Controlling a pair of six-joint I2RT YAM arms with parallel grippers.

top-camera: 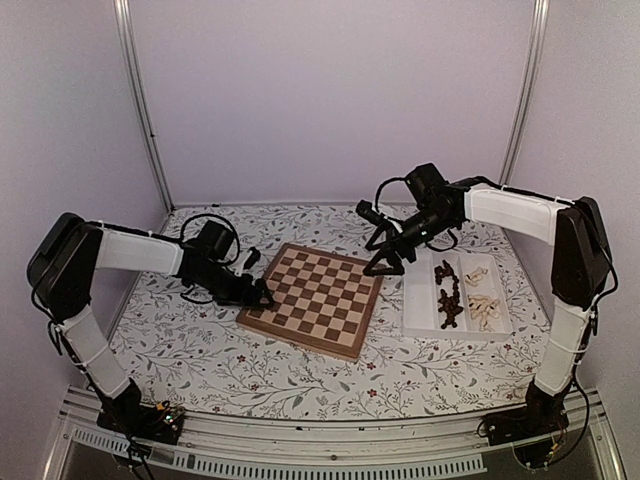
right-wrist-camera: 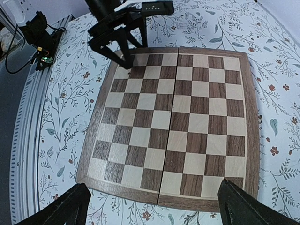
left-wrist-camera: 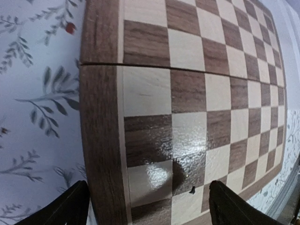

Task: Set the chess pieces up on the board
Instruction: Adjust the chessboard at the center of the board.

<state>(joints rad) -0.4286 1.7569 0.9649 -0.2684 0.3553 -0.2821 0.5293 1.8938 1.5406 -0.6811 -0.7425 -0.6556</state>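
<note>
The board (top-camera: 318, 300) lies at the table's middle with no pieces on its squares. The chess pieces sit in the white tray (top-camera: 418, 300) to its right, dark ones (top-camera: 447, 290) beside cream ones (top-camera: 485, 300). My left gripper (top-camera: 262, 294) hangs low over the board's left edge. In the left wrist view the gripper (left-wrist-camera: 150, 212) is open, its black fingers (left-wrist-camera: 70, 206) straddling the border and edge squares of the board (left-wrist-camera: 187, 93), nothing between them. My right gripper (top-camera: 386, 266) hovers at the board's far right corner. In the right wrist view it (right-wrist-camera: 154, 211) is open and empty above the board (right-wrist-camera: 173, 117).
The floral tablecloth (top-camera: 200, 350) surrounds the board. The left gripper (right-wrist-camera: 123, 44) shows at the board's far edge in the right wrist view. A metal rail (top-camera: 330, 455) runs along the near table edge. White walls enclose the back and sides.
</note>
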